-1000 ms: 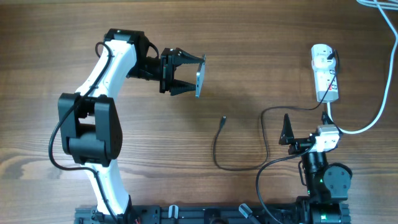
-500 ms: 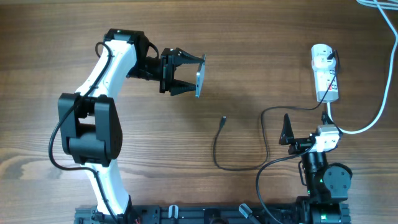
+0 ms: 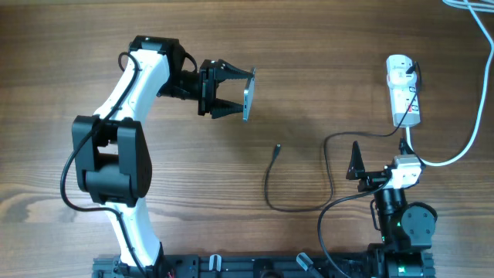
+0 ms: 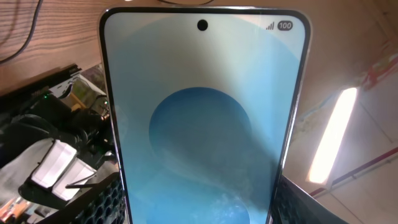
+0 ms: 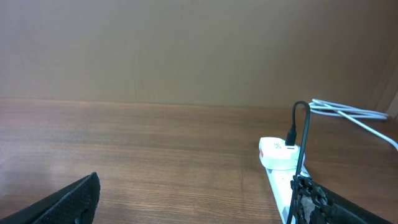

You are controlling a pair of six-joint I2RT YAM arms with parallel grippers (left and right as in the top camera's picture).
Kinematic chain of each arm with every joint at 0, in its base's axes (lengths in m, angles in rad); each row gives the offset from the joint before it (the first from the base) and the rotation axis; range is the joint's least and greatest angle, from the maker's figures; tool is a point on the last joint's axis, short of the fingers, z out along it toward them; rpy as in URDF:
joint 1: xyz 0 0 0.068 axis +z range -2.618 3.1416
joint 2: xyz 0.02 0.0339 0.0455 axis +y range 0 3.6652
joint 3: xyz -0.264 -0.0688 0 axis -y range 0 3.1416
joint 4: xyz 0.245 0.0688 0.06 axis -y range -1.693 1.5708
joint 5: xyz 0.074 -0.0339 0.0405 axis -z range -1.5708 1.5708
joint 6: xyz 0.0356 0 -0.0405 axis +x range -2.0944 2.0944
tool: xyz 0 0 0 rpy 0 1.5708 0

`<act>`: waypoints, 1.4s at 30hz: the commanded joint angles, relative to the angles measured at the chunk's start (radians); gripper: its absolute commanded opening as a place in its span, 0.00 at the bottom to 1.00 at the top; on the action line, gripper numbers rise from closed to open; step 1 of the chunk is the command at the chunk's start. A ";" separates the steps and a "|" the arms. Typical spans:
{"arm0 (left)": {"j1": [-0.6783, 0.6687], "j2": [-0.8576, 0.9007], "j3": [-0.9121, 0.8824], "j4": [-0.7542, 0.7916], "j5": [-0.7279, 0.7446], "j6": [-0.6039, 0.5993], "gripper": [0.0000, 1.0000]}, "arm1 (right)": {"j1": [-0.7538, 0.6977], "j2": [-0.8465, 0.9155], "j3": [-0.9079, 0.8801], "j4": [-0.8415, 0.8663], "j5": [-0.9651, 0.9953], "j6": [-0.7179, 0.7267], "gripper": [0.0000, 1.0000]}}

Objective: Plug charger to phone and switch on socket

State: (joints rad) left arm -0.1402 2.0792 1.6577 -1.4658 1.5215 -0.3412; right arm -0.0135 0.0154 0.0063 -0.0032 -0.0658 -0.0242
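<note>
My left gripper (image 3: 244,94) is shut on the phone (image 3: 248,96) and holds it edge-on above the table's upper middle. In the left wrist view the phone's (image 4: 205,124) blue screen fills the frame, pinched at its long sides by both fingers (image 4: 99,199). The charger's black cable (image 3: 268,189) loops across the table, and its tip (image 3: 278,147) lies free, below and right of the phone. The white socket (image 3: 403,96) lies at the far right with a black plug in it. My right gripper (image 3: 382,158) stands open just in front of the socket (image 5: 280,155), with nothing between its fingers (image 5: 68,202).
A thick white cable (image 3: 471,139) runs from the upper right corner down and curves back to the socket's near end; it also shows at the right wrist view's right edge as a white cable (image 5: 354,115). Both arm bases stand along the near table edge.
</note>
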 commanded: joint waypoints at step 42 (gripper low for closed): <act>-0.001 -0.039 -0.001 -0.025 0.055 0.019 0.59 | 0.007 -0.002 -0.001 0.003 0.010 0.001 1.00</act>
State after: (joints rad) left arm -0.1402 2.0792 1.6577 -1.4853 1.5215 -0.3412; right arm -0.0135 0.0154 0.0063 -0.0032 -0.0662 -0.0242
